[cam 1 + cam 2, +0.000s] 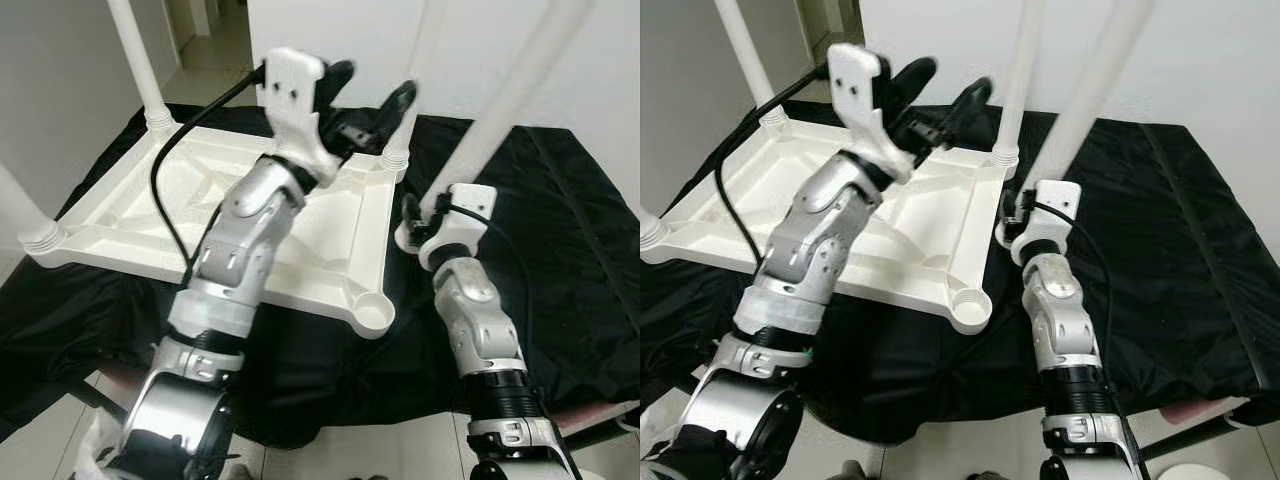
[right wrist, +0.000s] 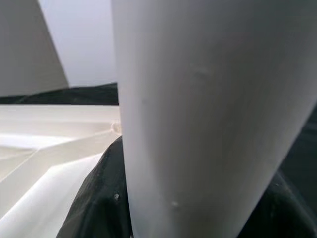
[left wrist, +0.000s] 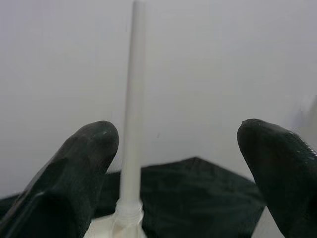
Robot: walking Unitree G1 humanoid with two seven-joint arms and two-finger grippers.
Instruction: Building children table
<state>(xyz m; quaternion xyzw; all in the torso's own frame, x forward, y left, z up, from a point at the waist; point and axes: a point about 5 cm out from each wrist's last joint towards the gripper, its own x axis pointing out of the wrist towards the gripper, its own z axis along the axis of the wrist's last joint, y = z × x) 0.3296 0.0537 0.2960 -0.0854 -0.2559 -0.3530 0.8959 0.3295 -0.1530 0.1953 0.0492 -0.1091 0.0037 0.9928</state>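
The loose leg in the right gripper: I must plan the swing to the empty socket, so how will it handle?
The leg looks like a long hollow plastic tube, so probably stiff and light. The right gripper holds it near its lower end, so it may lever and tilt. Its smooth surface could slip or twist.

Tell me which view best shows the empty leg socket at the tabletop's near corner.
The left eye view: the empty socket sits unobstructed at the upturned tabletop's near right corner. The right eye view shows it too, equally open. The wrist views look at legs instead, the right gripper holding one.
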